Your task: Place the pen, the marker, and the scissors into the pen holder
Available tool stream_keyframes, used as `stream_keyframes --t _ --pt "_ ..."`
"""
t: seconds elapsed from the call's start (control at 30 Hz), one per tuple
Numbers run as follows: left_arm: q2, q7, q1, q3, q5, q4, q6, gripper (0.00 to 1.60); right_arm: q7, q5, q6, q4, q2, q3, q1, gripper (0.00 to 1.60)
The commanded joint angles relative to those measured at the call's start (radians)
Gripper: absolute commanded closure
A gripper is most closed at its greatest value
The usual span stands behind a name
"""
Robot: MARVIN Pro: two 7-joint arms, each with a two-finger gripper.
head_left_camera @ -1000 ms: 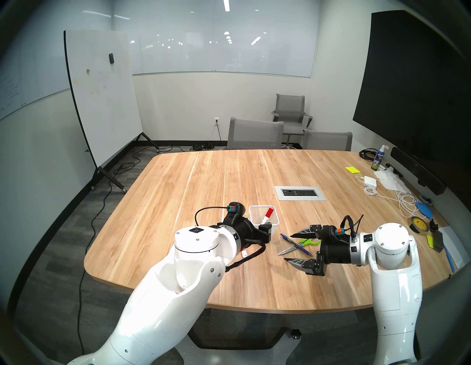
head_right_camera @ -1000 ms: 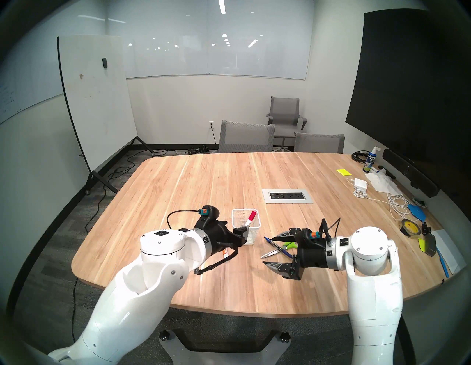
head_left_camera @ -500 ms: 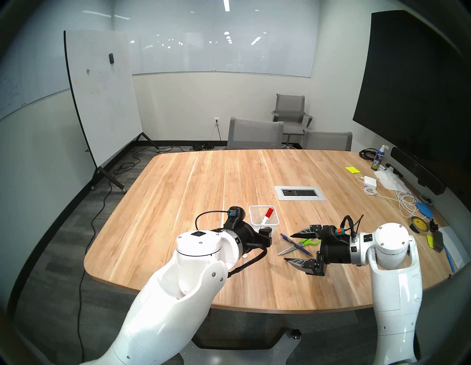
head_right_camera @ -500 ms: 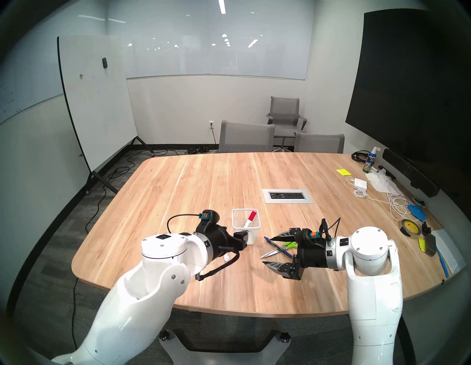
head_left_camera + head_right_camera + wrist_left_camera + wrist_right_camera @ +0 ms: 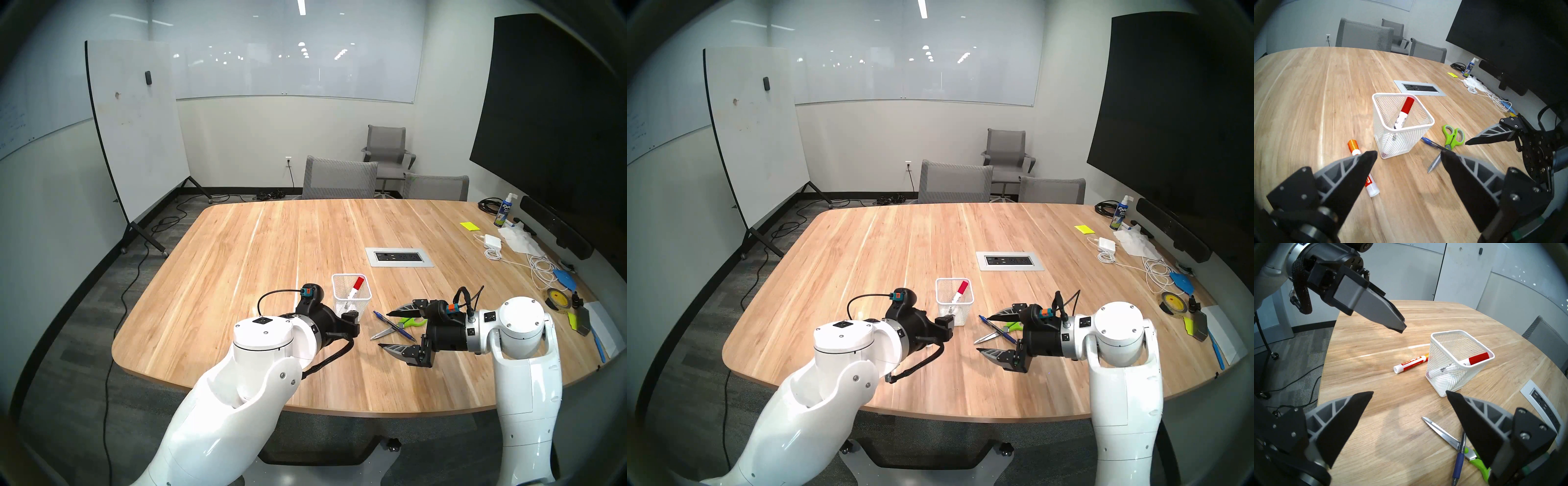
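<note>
Left tool hangs wide and empty near the pen holder, red-capped marker inside. Right tool gapes empty; pen crosses scissors on the table.

1. Pale walls carry a long glass whiteboard.
2. A rolling whiteboard stands on grey carpet.
3. 3 grey mesh chairs face the wooden table.
4. A black screen hangs on the wall.

Both arms reach over the table, left gripper and right gripper with fingers spread, empty.
</note>
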Motion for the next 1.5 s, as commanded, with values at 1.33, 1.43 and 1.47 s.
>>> stream_keyframes --t 1.33,1.43,1.47 --pt "-0.016 -0.009 -0.173 -0.055 -0.067 0.178 0.157 0.27 0.0 0.005 0.0 -0.014 0.002 0.001 0.008 0.0" --pt "-0.018 -0.006 -0.17 -0.055 -0.072 0.184 0.157 0.26 0.0 0.005 0.0 -0.014 0.002 0.001 0.008 0.0" --pt "-0.017 -0.007 -0.169 -0.054 -0.072 0.187 0.157 0.26 0.0 0.005 0.0 -0.014 0.002 0.001 0.008 0.0"
